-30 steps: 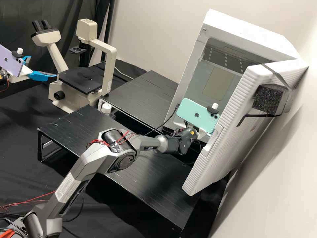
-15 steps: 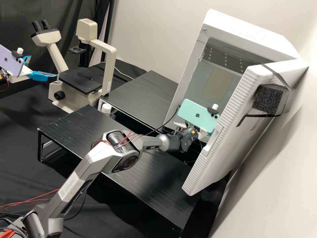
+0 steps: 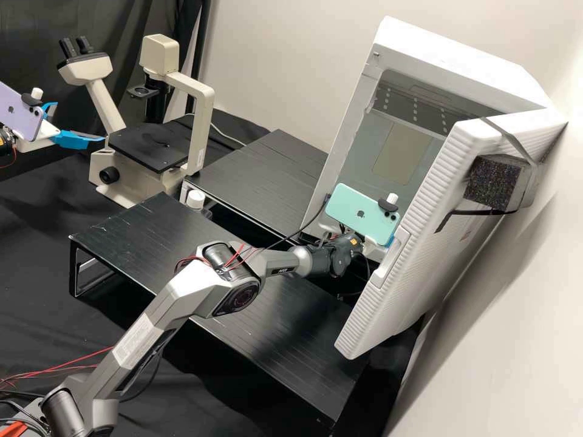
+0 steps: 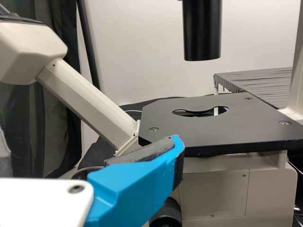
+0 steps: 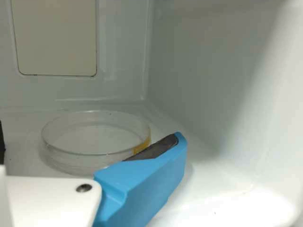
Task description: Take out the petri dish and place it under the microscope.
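- high view: fixed, set back and above, faces forward/down at middling slant; covers microscope (image 3: 200, 121) + white chamber (image 3: 449, 54)
- left wrist view: near, just above black stage (image 4: 213, 135), looks across it
- right wrist view: close, faces inside chamber toward beige panel (image 5: 57, 38)
- shared: stage, high/left wrist; panel, high/right wrist

Bright light, soft shadow on the wall (image 3: 498, 321), glare (nearly white) on the chamber floor (image 5: 232, 208)

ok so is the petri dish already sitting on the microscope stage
No, the right wrist view shows the petri dish lying on the floor of the white cabinet.
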